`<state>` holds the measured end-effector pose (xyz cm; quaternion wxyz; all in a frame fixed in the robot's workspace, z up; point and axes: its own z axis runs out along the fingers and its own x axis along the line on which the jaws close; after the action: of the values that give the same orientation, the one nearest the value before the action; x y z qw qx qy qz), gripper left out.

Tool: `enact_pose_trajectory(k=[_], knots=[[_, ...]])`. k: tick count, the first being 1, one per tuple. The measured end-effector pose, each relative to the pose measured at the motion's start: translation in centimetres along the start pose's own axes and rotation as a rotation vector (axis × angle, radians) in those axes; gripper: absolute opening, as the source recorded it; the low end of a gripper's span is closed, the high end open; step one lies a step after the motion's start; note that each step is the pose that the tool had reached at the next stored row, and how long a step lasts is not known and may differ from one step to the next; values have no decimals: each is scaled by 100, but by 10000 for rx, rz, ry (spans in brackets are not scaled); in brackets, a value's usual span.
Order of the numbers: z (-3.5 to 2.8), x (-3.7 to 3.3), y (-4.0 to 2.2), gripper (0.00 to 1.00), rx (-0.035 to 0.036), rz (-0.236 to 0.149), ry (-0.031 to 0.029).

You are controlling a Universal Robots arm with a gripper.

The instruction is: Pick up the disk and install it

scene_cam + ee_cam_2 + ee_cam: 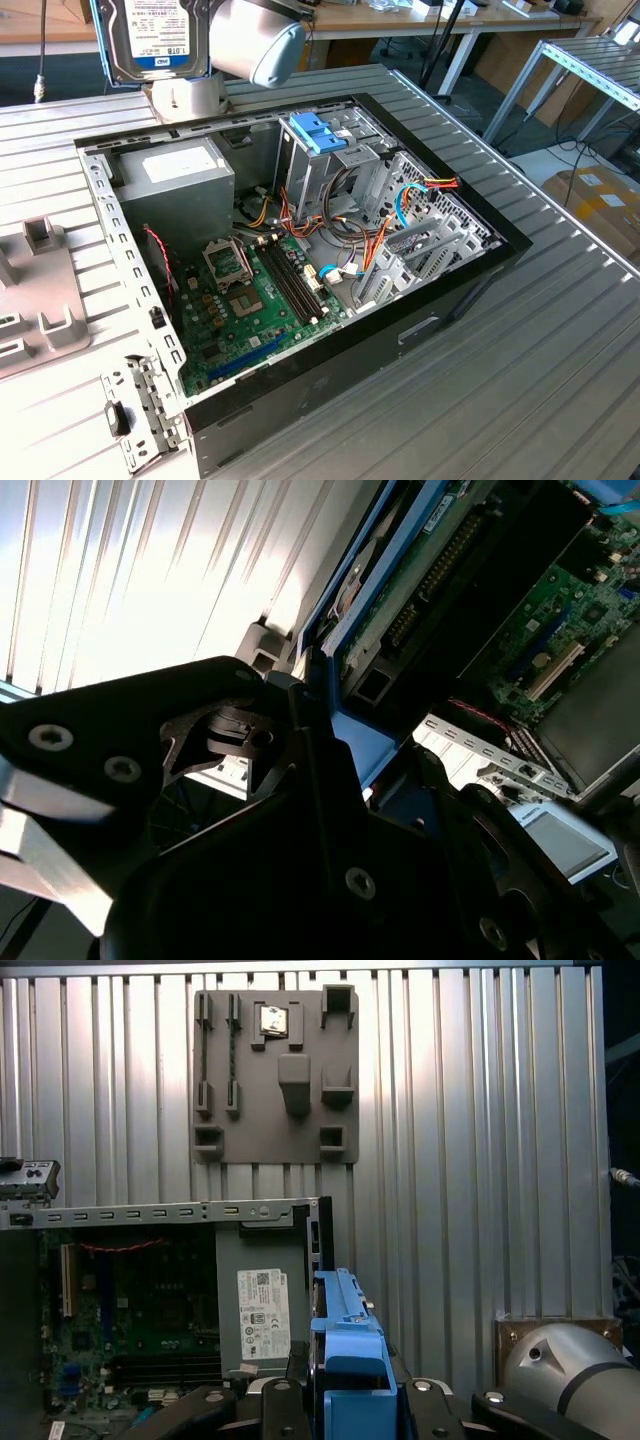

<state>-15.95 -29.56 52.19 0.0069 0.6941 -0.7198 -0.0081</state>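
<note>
In the exterior view, a grey plate [40, 300] with moulded pockets lies on the ribbed tabletop [500, 400] at 9 o'clock. At 11 o'clock the disk [158, 35] hangs on edge, its labelled face to the camera and blue frame along its sides. It is raised clear of the open computer case [350, 360], with a rounded joint of the arm [255, 40] just beside it. Inside the case, the power supply [175, 190] sits at 10 o'clock, the green circuit board [250, 310] at 7 o'clock and a pale blue latch [318, 133] at 12 o'clock. The wrist views add the grip. In the first wrist view the tool [350, 1405] is clamped on the disk's blue frame, one black finger [285, 1400] on each side. Beyond it lie the grey plate, the case rim and the power supply's white label. In the second wrist view the disk [420, 580] shows its unlabelled underside, and the circuit board lies beyond it.
</note>
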Motion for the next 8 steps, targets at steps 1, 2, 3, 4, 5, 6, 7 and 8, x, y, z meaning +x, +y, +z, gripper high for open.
enact_pose_trajectory(k=[1, 2, 3, 4, 5, 6, 7, 8], knots=[[1, -1, -25, 37, 0, 0, 0], [2, -1, -38, 37, 0, 0, 0], [2, -2, -47, 37, 0, 0, 0], [2, -2, -58, 37, 0, 0, 0], [3, -2, -69, 37, 0, 0, 0], [3, -3, -87, 37, 0, 0, 0], [4, -4, -104, 37, -1, 0, 0], [4, -4, -114, 37, 0, 0, 0]])
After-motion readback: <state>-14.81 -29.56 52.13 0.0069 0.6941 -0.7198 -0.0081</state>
